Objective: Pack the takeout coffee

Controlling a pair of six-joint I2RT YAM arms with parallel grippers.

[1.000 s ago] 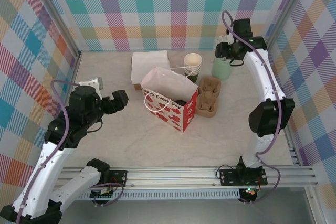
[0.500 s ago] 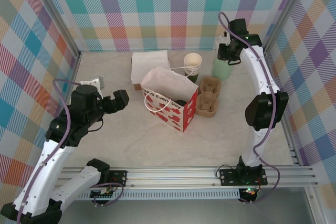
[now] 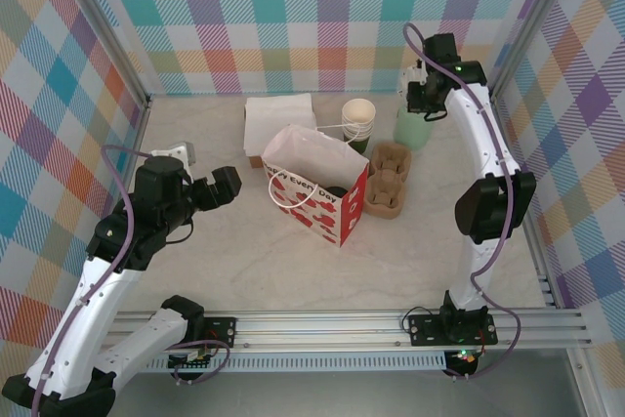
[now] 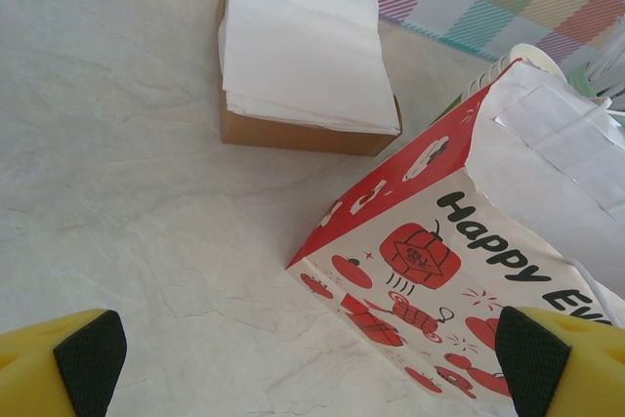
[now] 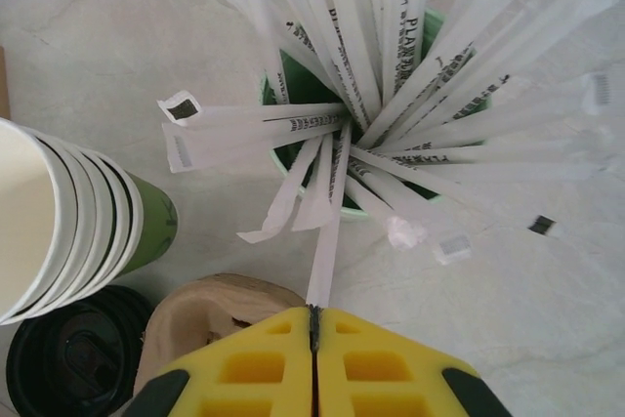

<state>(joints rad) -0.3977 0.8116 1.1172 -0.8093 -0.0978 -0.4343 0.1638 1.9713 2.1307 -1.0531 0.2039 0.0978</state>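
Note:
My right gripper is shut on the tip of one white wrapped stick. It hovers over the pale mint holder, where the other sticks fan out. A round black lid lies at the lower left of the right wrist view, beside the stack of lidless green cups. Any cup under it is hidden, so I cannot tell if it is the takeout coffee. A dark shape shows in the mouth of the red and white gift bag. My left gripper stands open, left of the bag.
A brown box topped with white napkins sits behind the bag. A brown pulp cup carrier lies right of the bag, in front of the cup stack. Checked walls close in at the back and both sides.
My right gripper has come down a little above the mint holder and just closed on the stick. The left arm has hardly moved.

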